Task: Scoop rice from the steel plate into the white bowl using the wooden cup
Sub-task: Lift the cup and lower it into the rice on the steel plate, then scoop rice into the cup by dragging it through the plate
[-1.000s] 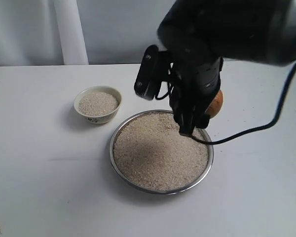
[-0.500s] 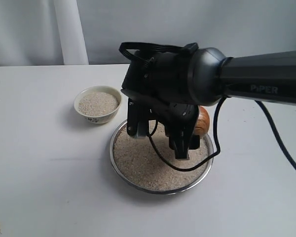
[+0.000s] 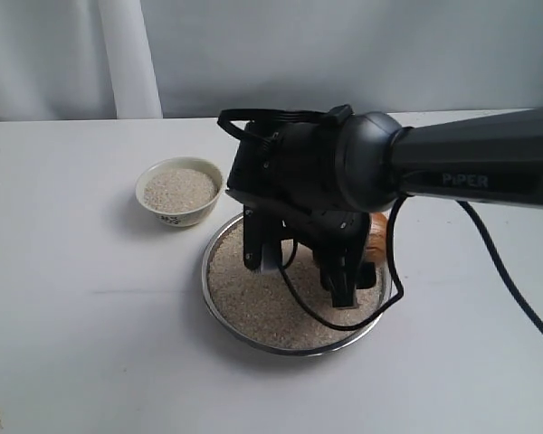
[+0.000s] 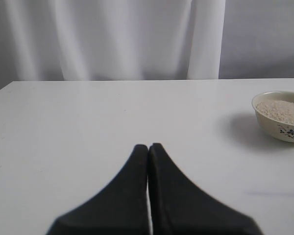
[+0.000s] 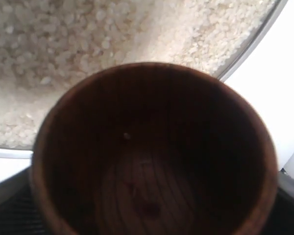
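The steel plate (image 3: 253, 335) lies mid-table, filled with rice (image 3: 249, 298). My right gripper (image 3: 357, 271) is shut on the wooden cup (image 3: 376, 237), holding it low over the plate's right side. In the right wrist view the wooden cup (image 5: 152, 161) opens toward the camera, its dark inside nearly empty, with rice (image 5: 88, 44) and the plate rim (image 5: 250, 49) beyond it. The white bowl (image 3: 176, 218) stands left of the plate, holding rice. My left gripper (image 4: 148, 147) is shut and empty over bare table, with the white bowl (image 4: 279, 131) off to one side; the exterior view does not show it.
The right arm's black body (image 3: 362, 172) and its cable (image 3: 511, 289) hang over the plate and hide part of it. A pale curtain (image 3: 127, 54) closes off the back of the white table (image 3: 72, 344).
The right arm has come down over the plate, carrying the wooden cup lower toward the rice on the plate's right side. The bowl and plate stay put.
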